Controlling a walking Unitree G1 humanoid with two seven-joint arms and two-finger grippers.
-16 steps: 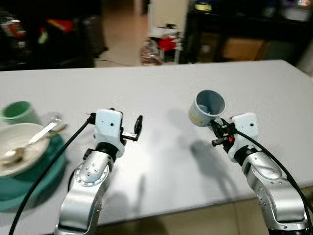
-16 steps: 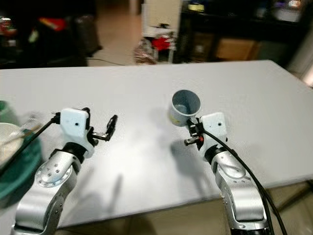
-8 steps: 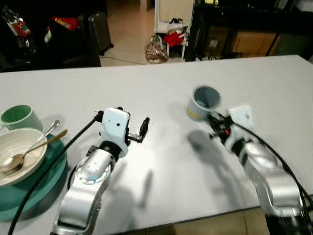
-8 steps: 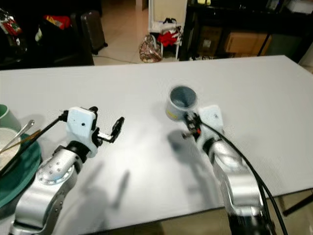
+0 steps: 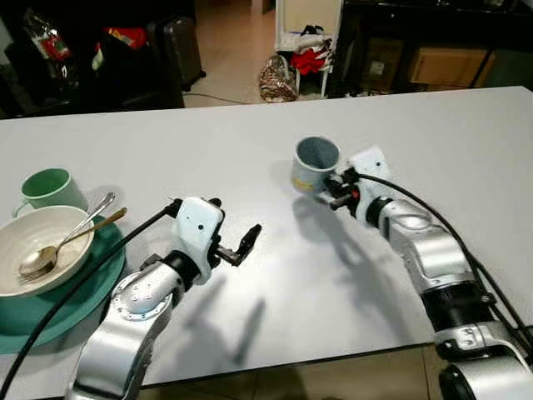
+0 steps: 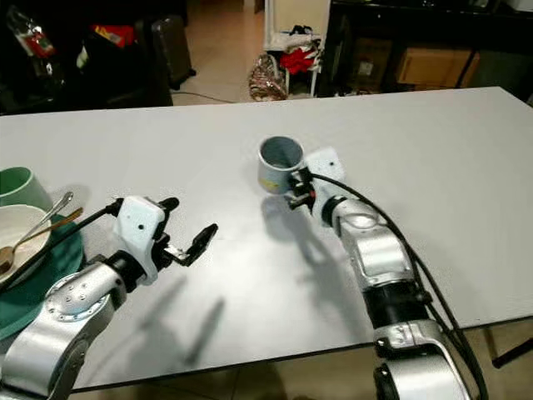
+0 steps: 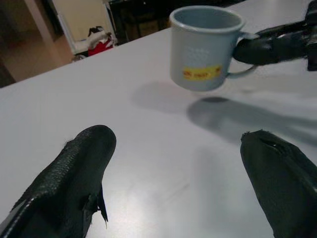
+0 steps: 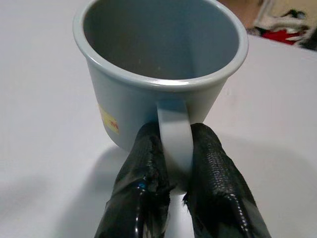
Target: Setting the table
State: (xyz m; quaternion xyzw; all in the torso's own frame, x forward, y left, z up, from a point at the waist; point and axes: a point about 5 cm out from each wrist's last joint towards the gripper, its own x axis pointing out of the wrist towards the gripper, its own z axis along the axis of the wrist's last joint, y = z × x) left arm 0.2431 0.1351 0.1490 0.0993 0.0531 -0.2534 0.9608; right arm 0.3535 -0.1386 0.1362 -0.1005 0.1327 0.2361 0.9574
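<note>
My right gripper (image 5: 336,185) is shut on the handle of a grey-blue mug (image 5: 314,163) with a yellow label, holding it upright just above the white table (image 5: 250,117), its shadow beneath it. The right wrist view shows both black fingers (image 8: 143,168) pinching the handle of the mug (image 8: 158,64). My left gripper (image 5: 237,248) is open and holds nothing, hovering over the table's near middle; the left wrist view shows the mug (image 7: 205,47) beyond its fingertips. At the left stand a green cup (image 5: 50,190), a white bowl (image 5: 37,237) with spoons (image 5: 67,242) and a teal plate (image 5: 75,292).
The table's near edge runs just below my arms. Beyond the far edge is a dark room with bags (image 5: 279,79), a suitcase (image 5: 179,50) and shelving (image 5: 416,50) on a tiled floor.
My right gripper has carried the mug to the left and farther across the table. The camera has shifted, bringing more of the bowl and plate into view. The left gripper stays open.
</note>
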